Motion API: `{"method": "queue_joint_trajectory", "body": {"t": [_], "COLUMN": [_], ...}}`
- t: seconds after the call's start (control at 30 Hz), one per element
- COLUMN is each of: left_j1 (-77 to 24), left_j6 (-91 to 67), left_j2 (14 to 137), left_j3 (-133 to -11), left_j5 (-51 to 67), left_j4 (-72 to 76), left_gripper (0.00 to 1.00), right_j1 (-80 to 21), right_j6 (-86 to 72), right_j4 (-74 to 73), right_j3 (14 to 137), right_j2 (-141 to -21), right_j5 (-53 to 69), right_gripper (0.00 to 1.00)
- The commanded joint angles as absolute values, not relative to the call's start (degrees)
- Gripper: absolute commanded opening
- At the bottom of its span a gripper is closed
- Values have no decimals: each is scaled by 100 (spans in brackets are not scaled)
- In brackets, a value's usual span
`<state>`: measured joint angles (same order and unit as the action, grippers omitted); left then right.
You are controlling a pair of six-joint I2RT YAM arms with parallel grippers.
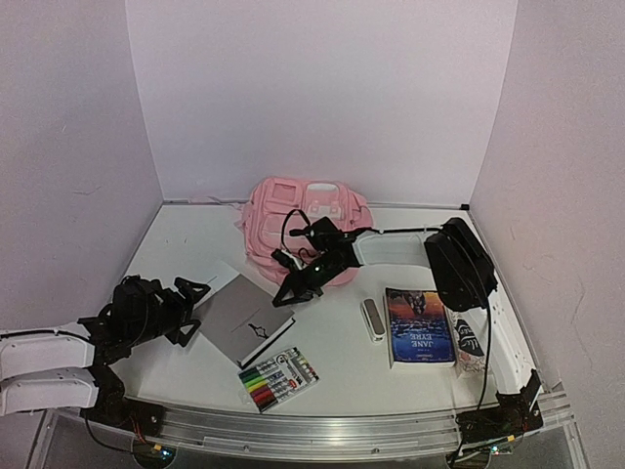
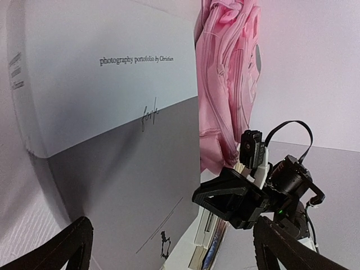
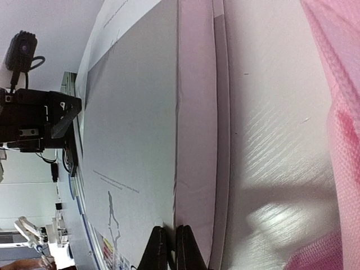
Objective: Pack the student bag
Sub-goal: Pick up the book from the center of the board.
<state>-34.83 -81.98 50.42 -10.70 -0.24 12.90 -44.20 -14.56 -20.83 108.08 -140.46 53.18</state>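
Clutter lies on the table (image 1: 186,239) in front of the bag (image 1: 303,213), which sits at the back, near the middle, flat on its side. A grey portfolio (image 1: 239,320) lies left of centre, between the two grippers. A pack of markers (image 1: 278,379) lies just beside its near corner. To the right are a small oblong case (image 1: 372,319) and, just beside it, a blue novel (image 1: 421,327). A white packet (image 1: 471,344) lies against the novel's right side, partly under the right arm. That arm reaches leftward across the bag's near edge, so it covers part of the pink fabric from above.

The right gripper (image 3: 169,248) is down at the portfolio's far edge, close to the bag, with its fingers (image 3: 154,250) pressed together. Nothing shows between them, and I cannot tell whether they touch the cover. The left gripper (image 1: 198,313) is raised at the portfolio's left side. Its jaws are spread wide and hold nothing. They face the cover without touching it.
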Motion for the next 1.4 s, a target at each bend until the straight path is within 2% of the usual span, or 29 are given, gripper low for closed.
{"method": "queue_joint_trajectory", "body": {"t": [0.0,0.13,0.27,0.43,0.73,0.83,0.97,1.07,1.13,1.17,1.27,1.33,1.37], "left_j1": [-3498,-3499,-3503,-3499,-3498,-3498,-3498,-3501,-3499,-3498,-3499,-3503,-3500], "left_j6": [-8526,-8657,-8579,-8708,-8197,-8095,-8159,-8123,-8088,-8070,-8004,-7955,-7947], "left_j2": [4342,4159,4563,5631,7523,8102,8400,8179,7821,7613,6489,5811,5439], "left_j3": [-878,-717,-850,-692,-1098,-1267,-1269,-1317,-1357,-1369,-1443,-1540,-1551], "left_j5": [-235,-179,-26,469,682,862,801,755,693,633,262,-50,-245], "left_j4": [338,224,319,1637,4129,4968,5746,5632,5243,4928,3633,2671,2195], "left_gripper": [100,100,100,100,98,88,67,49,42,40,31,22,19], "right_j1": [-4314,-4259,-4179,-4150,-4190,-4235,-4272,-4271,-4272,-4253,-4182,-4131,-4091], "right_j6": [-1894,-2354,-3089,-4271,-4074,-3997,-3918,-3802,-3681,-3572,-3037,-2502,-2317], "right_j4": [-2032,-1843,-1325,-302,-240,-257,-277,-323,-390,-460,-772,-1208,-1436], "right_j3": [11053,10949,10656,10161,10012,10056,10040,9967,9978,9983,9975,10124,10225], "right_j2": [-13717,-13757,-13715,-13554,-13531,-13560,-13553,-13450,-13347,-13241,-12804,-12601,-12526], "right_j5": [5708,5757,5990,6286,6352,6347,6307,6227,6125,5992,5507,5204,5079], "right_gripper": [0,0,0,0,0,0,0,0,1,7,37,53,57]}}
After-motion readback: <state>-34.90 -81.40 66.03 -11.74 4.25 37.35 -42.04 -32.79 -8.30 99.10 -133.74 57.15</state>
